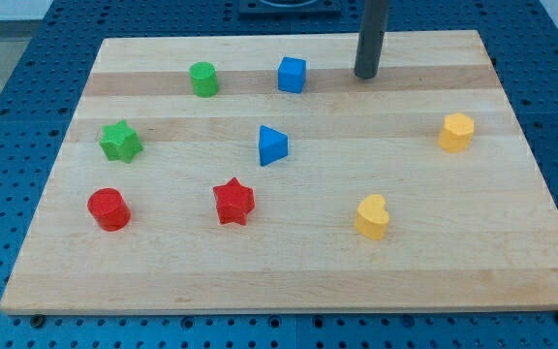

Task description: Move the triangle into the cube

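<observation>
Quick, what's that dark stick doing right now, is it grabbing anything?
My tip: no jaws, so it holds nothing; it stands near the view's top, right of the blue cube, touching no block. The blue triangle lies untouched.

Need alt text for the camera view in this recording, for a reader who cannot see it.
A dark rod's tip rests near the top of a wooden board, to the right of a blue cube, with a blue triangle below the cube. Scattered around are a green cylinder, green star, red cylinder, red star and two yellow blocks.
</observation>
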`<state>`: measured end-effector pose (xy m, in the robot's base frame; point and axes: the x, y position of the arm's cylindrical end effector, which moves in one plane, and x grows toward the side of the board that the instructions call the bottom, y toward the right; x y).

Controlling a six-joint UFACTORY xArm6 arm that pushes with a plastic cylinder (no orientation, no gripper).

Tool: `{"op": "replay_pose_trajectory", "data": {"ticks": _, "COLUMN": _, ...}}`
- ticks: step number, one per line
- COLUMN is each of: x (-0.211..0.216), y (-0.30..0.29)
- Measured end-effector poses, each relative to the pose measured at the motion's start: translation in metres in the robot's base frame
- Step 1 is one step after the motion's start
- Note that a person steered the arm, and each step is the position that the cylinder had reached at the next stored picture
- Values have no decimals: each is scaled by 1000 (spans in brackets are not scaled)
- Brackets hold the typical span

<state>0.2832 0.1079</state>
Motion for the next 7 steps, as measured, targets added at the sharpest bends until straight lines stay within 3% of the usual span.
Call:
{"op": "replay_pose_trajectory", "data": {"ticks": 4, "x": 12, "y": 21}}
{"op": "replay_pose_trajectory", "data": {"ticks": 6, "x": 108, "y": 36}}
{"op": "replay_pose_trajectory", "data": {"ticks": 7, "x": 137, "y": 19}}
